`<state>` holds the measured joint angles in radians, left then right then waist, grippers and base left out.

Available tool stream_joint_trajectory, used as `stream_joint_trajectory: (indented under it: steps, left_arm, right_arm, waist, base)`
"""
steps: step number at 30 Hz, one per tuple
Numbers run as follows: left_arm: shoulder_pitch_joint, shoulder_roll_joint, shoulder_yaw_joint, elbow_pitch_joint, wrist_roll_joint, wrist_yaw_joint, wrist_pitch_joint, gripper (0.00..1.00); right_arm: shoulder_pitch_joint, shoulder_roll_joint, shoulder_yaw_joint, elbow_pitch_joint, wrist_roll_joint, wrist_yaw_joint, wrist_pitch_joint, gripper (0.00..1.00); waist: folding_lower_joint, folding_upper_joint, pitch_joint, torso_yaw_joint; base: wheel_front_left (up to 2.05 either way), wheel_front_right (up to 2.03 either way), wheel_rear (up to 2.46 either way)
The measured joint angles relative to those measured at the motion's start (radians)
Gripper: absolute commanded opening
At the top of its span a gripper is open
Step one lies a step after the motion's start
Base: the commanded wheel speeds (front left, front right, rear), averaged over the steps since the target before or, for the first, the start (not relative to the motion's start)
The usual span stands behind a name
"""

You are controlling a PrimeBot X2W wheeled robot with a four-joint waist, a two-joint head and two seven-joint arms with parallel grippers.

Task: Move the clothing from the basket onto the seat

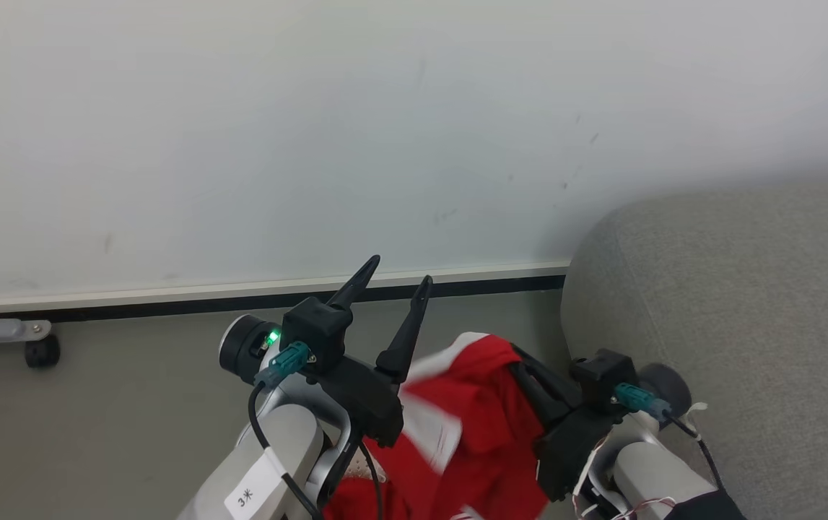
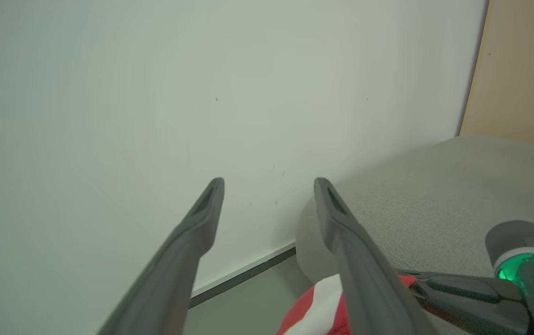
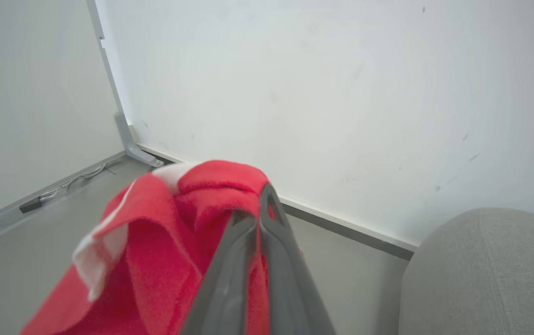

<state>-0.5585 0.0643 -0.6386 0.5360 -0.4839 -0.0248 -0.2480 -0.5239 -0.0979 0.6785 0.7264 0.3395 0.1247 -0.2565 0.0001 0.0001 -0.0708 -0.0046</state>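
The red and white clothing [image 1: 486, 412] hangs bunched above the grey floor [image 1: 132, 412], just left of the rounded corner of the grey seat [image 1: 731, 303]. The right gripper [image 3: 255, 209] pinches it, both fingers pressed together on a fold of the cloth. Just left of the cloth, the left gripper [image 1: 400, 270] holds its fingers spread apart with nothing between them, pointing toward the far white wall [image 1: 312, 130].

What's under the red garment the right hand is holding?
Around the soft red-and-white garment, pinched in the shut right hand, grey floor shows below. Whatever lies directly beneath is covered by the hanging cloth.
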Motion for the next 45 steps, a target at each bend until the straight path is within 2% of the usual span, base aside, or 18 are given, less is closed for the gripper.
stream_joint_trajectory:
  steps: [17,29,38,45]
  left_arm:
    - [0.113,0.001,-0.01,0.007,-0.008,0.006,-0.001,1.0]
    - [0.16,-0.002,-0.024,0.0,-0.009,-0.001,-0.001,1.0]
    - [0.175,-0.007,-0.041,-0.026,-0.009,0.01,-0.002,1.0]
    - [0.16,-0.01,-0.083,-0.053,0.02,0.016,-0.002,1.0]
  right_arm:
    - [0.004,-0.13,-0.125,-0.09,0.029,-0.011,0.0,0.0]
    - [0.002,-0.206,-0.147,-0.189,-0.007,-0.021,0.0,0.0]
    - [-0.001,-0.269,-0.169,-0.251,-0.022,-0.021,0.0,0.0]
    - [-0.078,-0.34,-0.222,-0.286,-0.021,-0.02,0.0,0.0]
  waist:
    - [0.0,0.0,0.002,-0.137]
    - [0.0,0.0,0.008,-0.288]
    - [-0.0001,0.0,0.03,-0.405]
    - [0.0,0.0,0.086,-0.442]
  base:
    - [0.0,0.0,0.0]
    - [0.0,0.0,0.0]
    - [0.0,0.0,0.0]
    - [0.0,0.0,0.0]
